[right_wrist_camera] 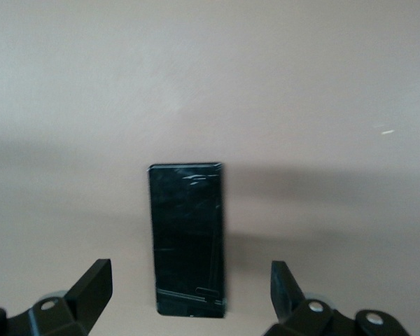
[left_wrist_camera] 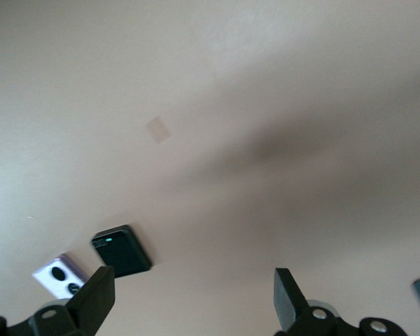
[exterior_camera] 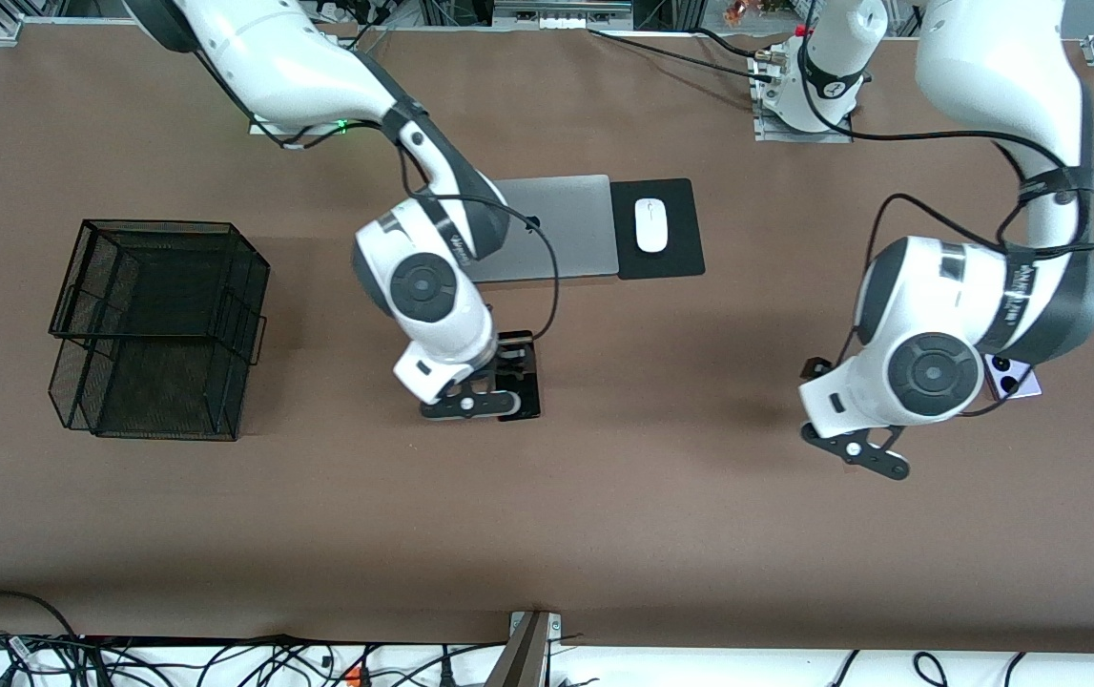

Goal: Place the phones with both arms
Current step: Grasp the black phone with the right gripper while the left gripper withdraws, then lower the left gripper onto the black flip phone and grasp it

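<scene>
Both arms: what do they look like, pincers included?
Left arm and right arm: glossy white rounded shells, dark grey joint bands, round dark grey joint caps, black cables looped alongside. Left pincer and right pincer: black, with flat angular fingers.

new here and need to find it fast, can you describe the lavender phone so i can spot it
Start at the left arm, at its own end of the table. The lavender-white phone lies flat on the table under that arm's big wrist, only a corner showing in the front view. Next to it lies a small black phone; this one is pale, with two black circles.
</scene>
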You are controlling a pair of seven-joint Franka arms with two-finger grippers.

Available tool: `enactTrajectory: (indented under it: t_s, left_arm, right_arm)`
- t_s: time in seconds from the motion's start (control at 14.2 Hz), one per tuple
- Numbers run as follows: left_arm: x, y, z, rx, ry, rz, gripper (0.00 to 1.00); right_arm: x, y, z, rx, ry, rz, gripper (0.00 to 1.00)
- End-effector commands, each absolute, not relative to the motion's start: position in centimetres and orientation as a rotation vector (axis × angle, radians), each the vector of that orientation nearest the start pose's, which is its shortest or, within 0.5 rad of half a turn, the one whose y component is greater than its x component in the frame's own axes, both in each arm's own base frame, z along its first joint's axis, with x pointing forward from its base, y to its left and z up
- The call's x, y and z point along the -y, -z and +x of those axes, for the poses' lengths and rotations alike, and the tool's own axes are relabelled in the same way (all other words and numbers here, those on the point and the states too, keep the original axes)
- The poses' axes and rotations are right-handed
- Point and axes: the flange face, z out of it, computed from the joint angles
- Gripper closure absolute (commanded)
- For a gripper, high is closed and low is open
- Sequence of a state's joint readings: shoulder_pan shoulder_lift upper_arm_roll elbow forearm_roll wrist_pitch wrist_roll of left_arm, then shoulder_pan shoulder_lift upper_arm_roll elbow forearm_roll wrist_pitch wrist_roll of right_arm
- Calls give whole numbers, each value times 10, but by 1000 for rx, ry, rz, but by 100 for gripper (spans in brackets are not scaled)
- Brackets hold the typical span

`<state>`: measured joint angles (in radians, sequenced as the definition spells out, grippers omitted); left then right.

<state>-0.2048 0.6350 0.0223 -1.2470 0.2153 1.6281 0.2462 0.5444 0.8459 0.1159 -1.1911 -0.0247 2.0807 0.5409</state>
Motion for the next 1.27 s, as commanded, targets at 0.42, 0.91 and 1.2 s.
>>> enactTrajectory:
  t_s: [0.42, 0.91, 1.2]
  left_arm:
    - [-17, -380, 662, -677, -213, -2841, 0]
    - [-100, -341, 645, -382, -122, -3009, 0]
    - [-124, -310, 629, -282, -76, -3065, 0]
  right_arm:
    - [-469, -213, 598, 249, 26, -3144, 0]
    - [-468, -192, 593, 235, 34, -3128, 0]
    - [-467, -182, 592, 218, 41, -3117, 0]
